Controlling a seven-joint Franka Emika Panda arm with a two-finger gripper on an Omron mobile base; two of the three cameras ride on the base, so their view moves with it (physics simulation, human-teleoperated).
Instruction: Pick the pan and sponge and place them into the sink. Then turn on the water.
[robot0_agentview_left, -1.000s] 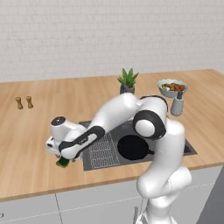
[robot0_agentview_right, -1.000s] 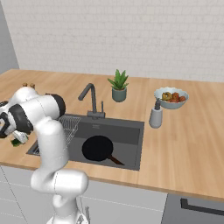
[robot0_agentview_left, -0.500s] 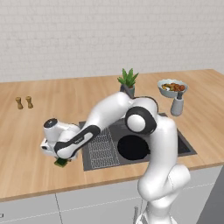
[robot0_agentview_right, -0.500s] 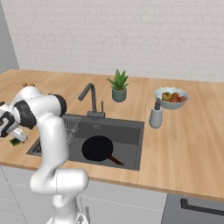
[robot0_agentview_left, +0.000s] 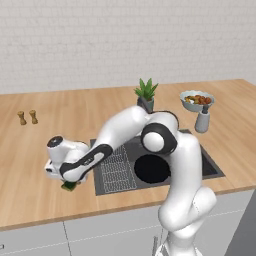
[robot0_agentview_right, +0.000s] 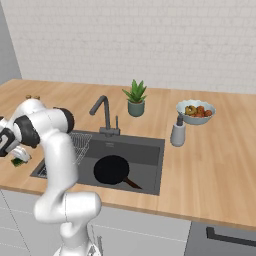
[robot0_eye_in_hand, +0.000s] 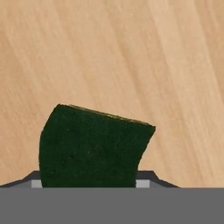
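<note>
The sponge (robot0_eye_in_hand: 94, 146), a dark green block, fills the gap between my gripper's (robot0_eye_in_hand: 92, 179) two fingertips, with the wooden counter right behind it. From the base views the gripper (robot0_agentview_left: 67, 181) is down at the counter left of the sink (robot0_agentview_left: 210, 167), shut on the sponge (robot0_agentview_left: 69, 186), whose green corner pokes out under the hand (robot0_agentview_right: 19, 162). Inside the sink (robot0_agentview_right: 145, 145) lies the black pan (robot0_agentview_right: 111, 170), its handle pointing toward the front right. It also shows as a black disc (robot0_agentview_left: 152, 169) behind my arm. I see no water at the faucet (robot0_agentview_right: 102, 112).
A potted plant (robot0_agentview_right: 135, 100) stands behind the sink. To its right are a soap dispenser (robot0_agentview_right: 177, 132) and a white bowl of food (robot0_agentview_right: 196, 111). Two small shakers (robot0_agentview_left: 27, 117) sit at the far left. The wire drainer (robot0_agentview_left: 117, 170) lies between the hand and the pan.
The jaws have closed in on the sponge. The hand has sunk slightly and shifted a little left over the same spot on the counter.
</note>
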